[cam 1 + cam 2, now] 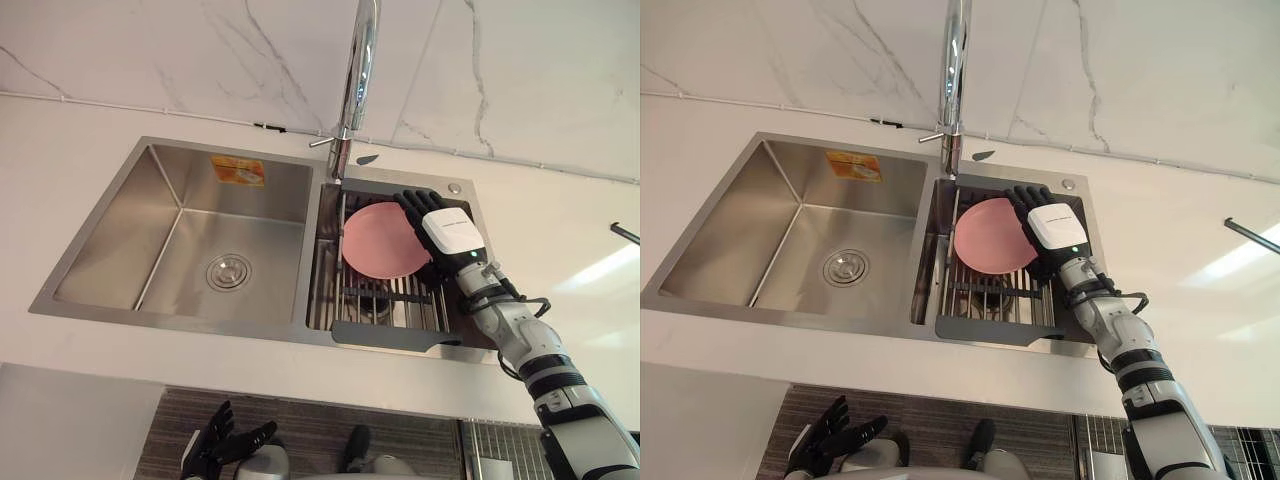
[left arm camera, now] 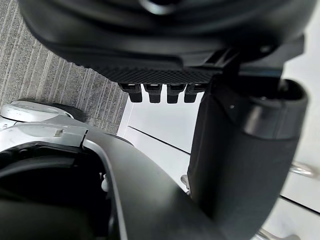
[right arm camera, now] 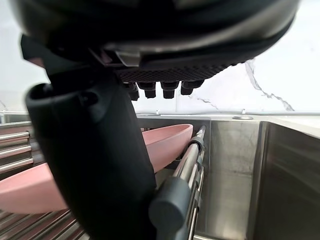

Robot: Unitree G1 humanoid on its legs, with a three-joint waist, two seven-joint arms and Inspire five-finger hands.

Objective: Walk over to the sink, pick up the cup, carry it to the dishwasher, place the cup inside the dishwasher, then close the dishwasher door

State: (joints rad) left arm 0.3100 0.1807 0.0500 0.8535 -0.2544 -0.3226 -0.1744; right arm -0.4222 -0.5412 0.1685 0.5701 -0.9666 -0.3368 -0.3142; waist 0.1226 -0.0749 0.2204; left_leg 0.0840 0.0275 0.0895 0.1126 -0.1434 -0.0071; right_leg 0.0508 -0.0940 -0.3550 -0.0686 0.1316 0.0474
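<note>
A pink plate [image 1: 380, 240] leans on a wire rack [image 1: 395, 297] in the right basin of a steel sink [image 1: 130, 310]. I see no cup. My right hand [image 1: 450, 232] reaches down over the plate's right edge, its fingers straight along the rim. In the right wrist view the thumb [image 3: 95, 165] stands in front of the pink plate [image 3: 172, 142] and a rack bar [image 3: 192, 157], with nothing held. My left hand [image 1: 215, 440] hangs open low by the cabinet front, below the counter edge.
A tall chrome faucet [image 1: 358, 70] rises behind the divider between the basins. The left basin [image 1: 200, 230] holds just its drain [image 1: 228, 271]. White counter [image 1: 570, 250] surrounds the sink, with a marble wall behind. Grey floor [image 1: 320, 430] shows below the counter.
</note>
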